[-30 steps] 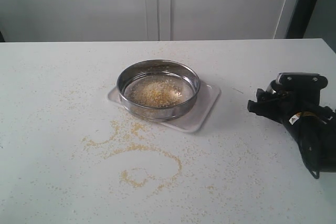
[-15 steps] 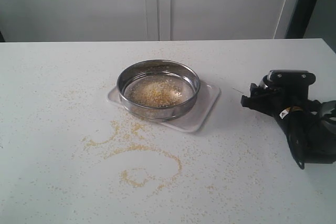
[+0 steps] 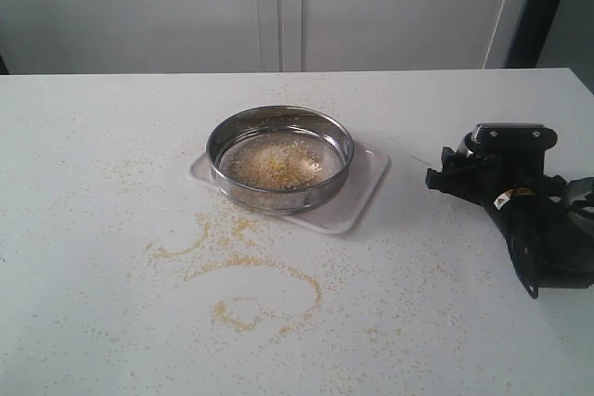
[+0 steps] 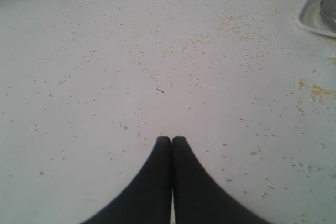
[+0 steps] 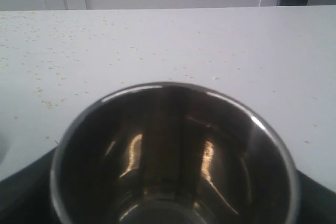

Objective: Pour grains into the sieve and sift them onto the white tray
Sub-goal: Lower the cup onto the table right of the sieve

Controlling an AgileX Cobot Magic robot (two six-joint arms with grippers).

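— Grains (image 3: 243, 314) lie in loose golden swirls on the bench (image 3: 93, 192) nearest the camera, outside the tray. Has that spill moved?

— No, it looks the same as a second ago. The left pincer (image 4: 171, 140) hangs over a speckled stretch of bench, its two fingers pressed together on nothing.

— What has changed, then?

— Only the right arm. A second ago the right pincer (image 3: 450, 173) sat further to the right of the exterior view. It has slid a little towards the tray, and over the last half second it has not stirred. It is clamped on a steel cup (image 5: 173, 150), and the wrist camera looks straight into it: shiny walls, no grain that I can see.

— So the pour is over?

— I judge so. Further back, the sieve (image 3: 280, 196) stands flat on the white tray (image 3: 360, 199), with a pale and yellow heap spread on its mesh, unmoved.

— Any sifted meal on the tray?

— Whatever is under the sieve is hidden, so I cannot tell. The bare part of the tray looks clean. My reading is that the shaking is still to do. The cup likely has to be put down first, or the idle left arm brought in.
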